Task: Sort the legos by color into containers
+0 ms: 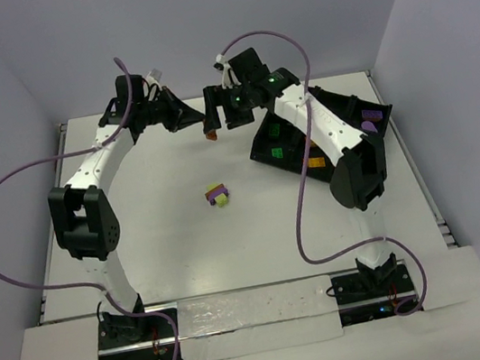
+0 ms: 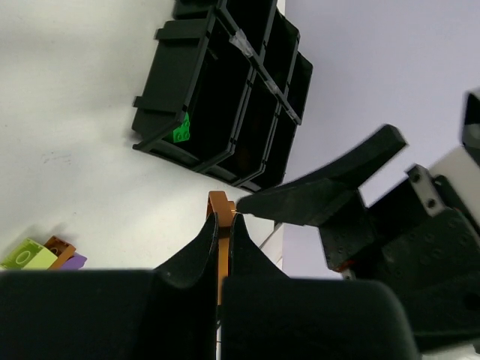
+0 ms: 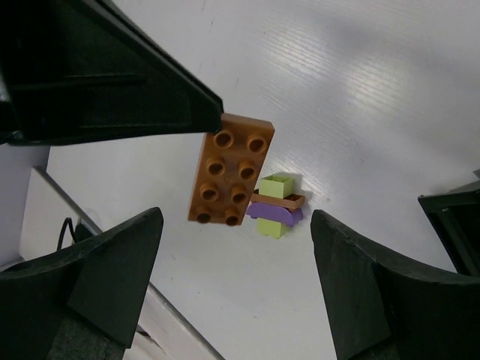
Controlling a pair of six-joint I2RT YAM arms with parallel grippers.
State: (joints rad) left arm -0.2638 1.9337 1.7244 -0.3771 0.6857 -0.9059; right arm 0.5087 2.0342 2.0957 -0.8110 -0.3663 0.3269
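- Plainly, the left claw [image 2: 223, 219] is pinched shut on one edge of an orange brick [image 3: 231, 171], holding it clear above the counter [image 1: 167, 237].
- The right claw [image 3: 236, 216] gapes wide, one finger on either side of that brick, gripping nothing.
- Risk: if the right claw closes off-centre, it may twist the brick loose and drop it near the stacked cluster [image 3: 275, 206].
- The right arm hides much of the tray [image 2: 172, 75] from above, but its orange compartment is still easy to pick out.

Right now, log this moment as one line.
left gripper: shut on orange brick above table | right gripper: open near it | stacked cluster: on table, unsorted | tray: green brick inside
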